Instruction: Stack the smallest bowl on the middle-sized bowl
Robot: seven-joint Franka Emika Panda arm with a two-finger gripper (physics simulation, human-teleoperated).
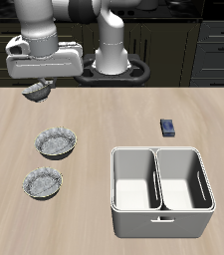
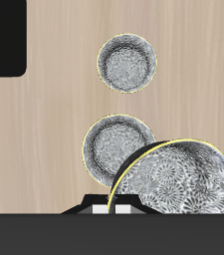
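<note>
My gripper hangs above the table's back part, shut on the rim of the smallest bowl, which is lifted clear of the table and tilted. In the wrist view this bowl looms large right by the fingertips. The middle-sized bowl, pale and shallow, sits near the table's front edge; it also shows in the wrist view. The bigger, darker bowl sits between it and my gripper, and shows in the wrist view partly behind the held bowl.
A white two-compartment caddy stands near the front edge, away from the bowls. A small dark blue block lies behind it. The caddy's corner shows as a black area in the wrist view.
</note>
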